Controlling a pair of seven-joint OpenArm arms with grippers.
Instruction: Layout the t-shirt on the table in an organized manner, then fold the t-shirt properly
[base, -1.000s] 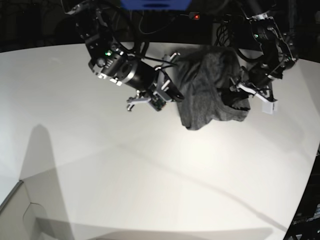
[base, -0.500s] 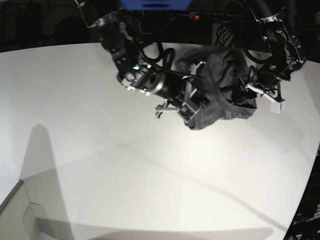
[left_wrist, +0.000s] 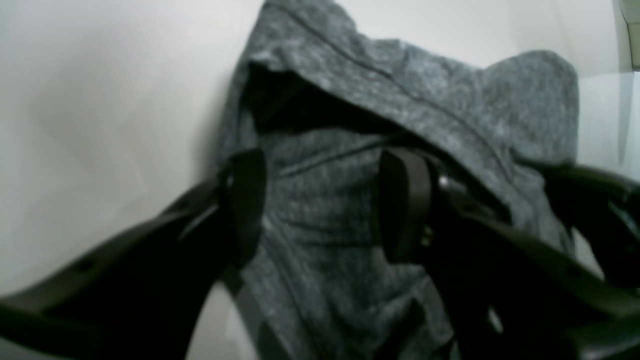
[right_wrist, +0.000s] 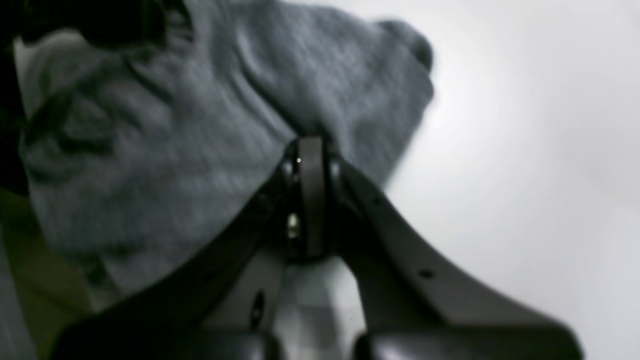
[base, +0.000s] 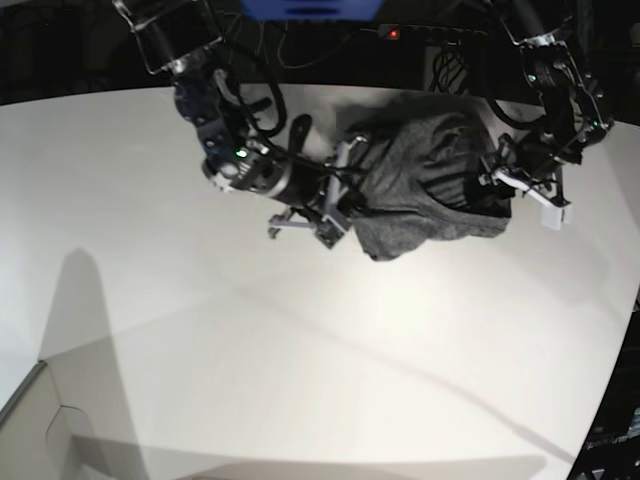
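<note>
We see a broad white surface with a curved far edge, filling most of the base view. Near that far edge, right of centre, lies the dark heather-grey t-shirt — bunched into a rumpled heap, not spread flat, its folds raised between the two arms.

The right arm reaches in from the upper left of the base view. Its right pincer meets the heap's left edge. In the right wrist view the two black fingers are clenched flat together, and grey cloth gathers right at their tip; it appears to be pinched there, though the blur hides the exact contact.

The left arm comes down at the upper right of the base view, beside the heap's right edge. In the left wrist view the left pincer stands released — its dark pads are well apart, with wrinkled fabric lying just behind the gap.
</note>
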